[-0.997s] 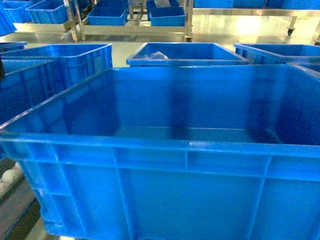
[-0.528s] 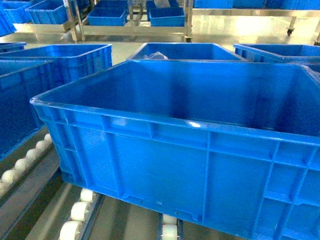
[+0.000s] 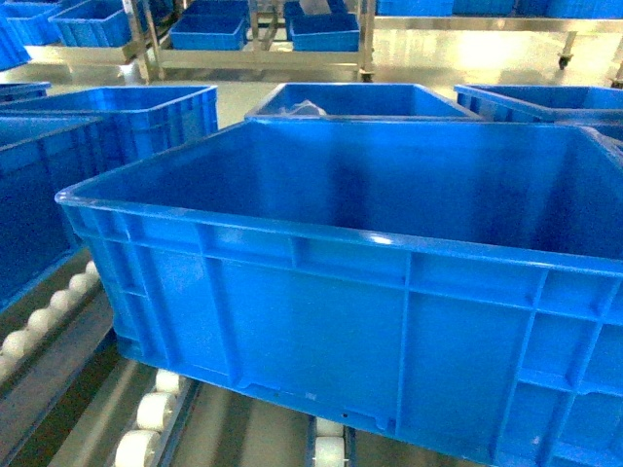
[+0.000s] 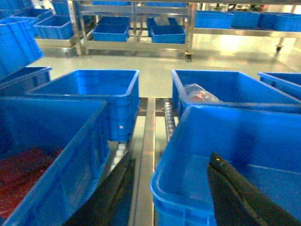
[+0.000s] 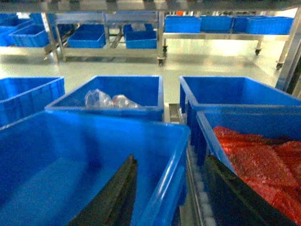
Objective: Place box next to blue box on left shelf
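Note:
The box [image 3: 370, 292], a large bright-blue crate, rests on the white rollers of the left shelf [image 3: 141, 428] and fills most of the head view. The other blue box [image 3: 29, 195] stands just to its left, with a narrow gap between them. In the left wrist view my left gripper [image 4: 171, 157] is open astride the box's [image 4: 244, 141] left wall, one finger outside and one inside. The neighbouring blue box [image 4: 47, 155] holds red material. My right gripper [image 5: 170, 159] is open astride the box's [image 5: 70, 155] right wall. Neither gripper shows in the head view.
A blue crate of red material [image 5: 263, 150] sits close on the right. More blue crates [image 3: 360, 102] stand further along the rollers, one holding clear plastic bags [image 5: 110, 100]. Metal racks with small blue bins [image 3: 258, 39] line the far floor.
The box has dropped from close under the head camera onto the rollers and moved slightly away. Over the last half second it has barely shifted.

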Tool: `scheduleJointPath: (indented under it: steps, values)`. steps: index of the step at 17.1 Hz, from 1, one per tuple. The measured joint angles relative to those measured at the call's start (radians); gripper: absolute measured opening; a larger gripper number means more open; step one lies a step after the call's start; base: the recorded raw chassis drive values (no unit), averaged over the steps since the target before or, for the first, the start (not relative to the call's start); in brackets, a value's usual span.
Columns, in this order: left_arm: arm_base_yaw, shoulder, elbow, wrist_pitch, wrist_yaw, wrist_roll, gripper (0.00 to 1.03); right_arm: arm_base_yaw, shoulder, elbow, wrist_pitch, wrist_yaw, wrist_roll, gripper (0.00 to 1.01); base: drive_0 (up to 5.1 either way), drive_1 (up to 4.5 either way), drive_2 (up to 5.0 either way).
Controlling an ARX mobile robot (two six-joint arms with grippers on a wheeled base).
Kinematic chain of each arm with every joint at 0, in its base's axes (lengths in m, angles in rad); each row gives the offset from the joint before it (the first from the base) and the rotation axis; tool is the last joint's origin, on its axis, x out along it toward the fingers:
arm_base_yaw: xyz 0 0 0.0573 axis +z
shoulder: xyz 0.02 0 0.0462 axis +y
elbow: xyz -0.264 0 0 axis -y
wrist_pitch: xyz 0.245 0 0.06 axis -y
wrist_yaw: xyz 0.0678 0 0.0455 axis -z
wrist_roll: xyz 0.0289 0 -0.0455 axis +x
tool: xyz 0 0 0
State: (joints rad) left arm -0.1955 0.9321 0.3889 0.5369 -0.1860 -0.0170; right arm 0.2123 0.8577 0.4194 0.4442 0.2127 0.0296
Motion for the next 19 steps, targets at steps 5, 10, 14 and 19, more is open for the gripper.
scheduleJointPath:
  steps: [5,10,14,19]
  values:
    - [0.088,-0.177,-0.196,0.014,0.080,0.001,0.02,-0.096,-0.171,-0.211,0.029,-0.094,-0.023,0.02,0.0,0.00,0.0]
    - [0.198,-0.335,-0.291,-0.046,0.183,0.002,0.02,-0.218,-0.316,-0.314,-0.014,-0.210,-0.024,0.02,0.0,0.00,0.0]
    - [0.195,-0.419,-0.325,-0.096,0.184,0.003,0.02,-0.213,-0.393,-0.349,-0.056,-0.213,-0.024,0.02,0.0,0.00,0.0]
    - [0.195,-0.505,-0.345,-0.156,0.185,0.003,0.02,-0.212,-0.469,-0.371,-0.108,-0.213,-0.024,0.02,0.0,0.00,0.0]
